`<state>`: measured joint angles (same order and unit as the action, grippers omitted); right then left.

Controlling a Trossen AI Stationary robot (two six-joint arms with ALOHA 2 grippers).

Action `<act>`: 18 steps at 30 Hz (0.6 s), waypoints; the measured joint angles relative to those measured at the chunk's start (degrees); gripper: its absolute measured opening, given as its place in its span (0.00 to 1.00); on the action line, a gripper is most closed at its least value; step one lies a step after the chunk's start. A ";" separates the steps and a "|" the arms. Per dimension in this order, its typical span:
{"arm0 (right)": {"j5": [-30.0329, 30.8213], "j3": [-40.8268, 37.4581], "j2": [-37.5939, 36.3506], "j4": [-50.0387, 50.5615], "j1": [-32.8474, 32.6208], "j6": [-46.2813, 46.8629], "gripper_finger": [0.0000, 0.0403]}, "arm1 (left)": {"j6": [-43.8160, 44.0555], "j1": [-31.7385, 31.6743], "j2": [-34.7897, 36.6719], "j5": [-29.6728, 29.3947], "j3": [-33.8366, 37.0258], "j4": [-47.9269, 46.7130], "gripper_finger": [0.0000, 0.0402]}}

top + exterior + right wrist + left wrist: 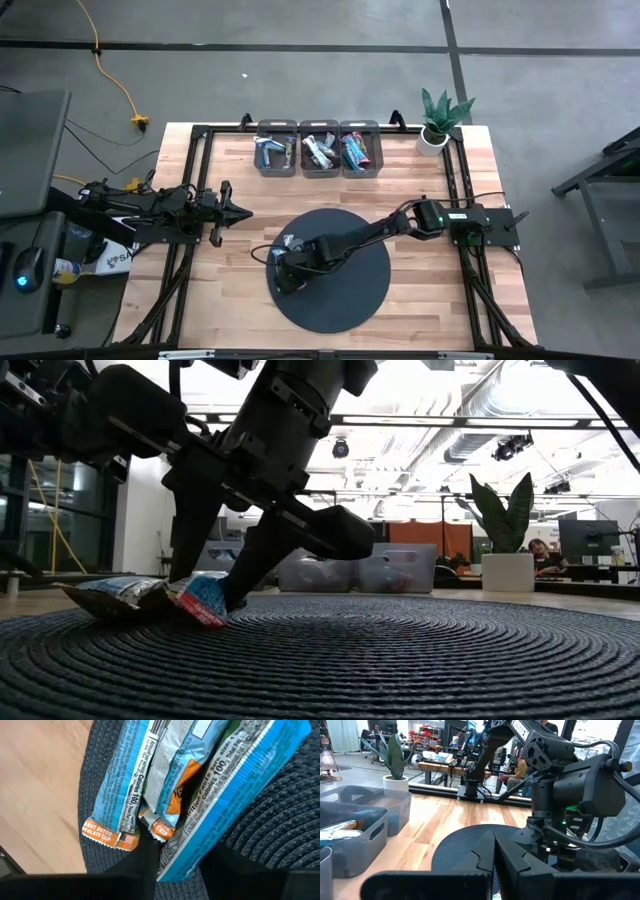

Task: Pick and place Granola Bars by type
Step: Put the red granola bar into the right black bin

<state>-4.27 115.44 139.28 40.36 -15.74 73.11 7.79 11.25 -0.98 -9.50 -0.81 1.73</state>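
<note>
Pickup stage, by the look of it. The right claw [205, 605] is set down on the round dark mat [350, 300] at its left edge, its fingers half closed around a blue-wrapped granola bar [225, 800], not clamped yet as far as can be judged. Two more bars [145, 770] lie just beside it. Three grey bins [318, 150] at the worktop's far edge are already partly filled. Next, the squeeze probably needs finishing on one bar only, then a lift. The left claw [238, 212] is parked off the mat; its opening can't be told.
</note>
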 joint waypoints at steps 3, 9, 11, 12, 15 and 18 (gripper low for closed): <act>-0.35 -0.11 -0.39 0.38 -0.01 -0.01 0.26 | 0.00 0.01 0.01 0.02 -0.01 -0.01 0.00; -1.76 -0.13 -1.33 0.37 -0.03 -0.09 0.22 | 0.00 0.02 0.01 0.01 0.00 -0.01 0.00; -2.47 -0.13 -1.71 0.12 -0.03 -0.32 0.21 | 0.00 0.00 -0.01 0.00 -0.01 0.01 0.00; -2.79 -0.13 -1.94 0.24 -0.03 -0.42 0.21 | 0.00 0.01 0.01 0.00 0.00 -0.01 0.00; -3.66 -0.13 -2.97 0.29 -0.03 -0.92 0.21 | 0.00 0.02 0.01 0.02 0.00 0.00 0.00; -3.87 -0.13 -4.88 0.47 -0.03 -1.41 0.21 | 0.00 0.02 0.01 0.01 -0.01 0.01 0.00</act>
<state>-8.14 115.31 134.40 40.83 -15.77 71.70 7.79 11.27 -0.97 -9.49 -0.81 1.74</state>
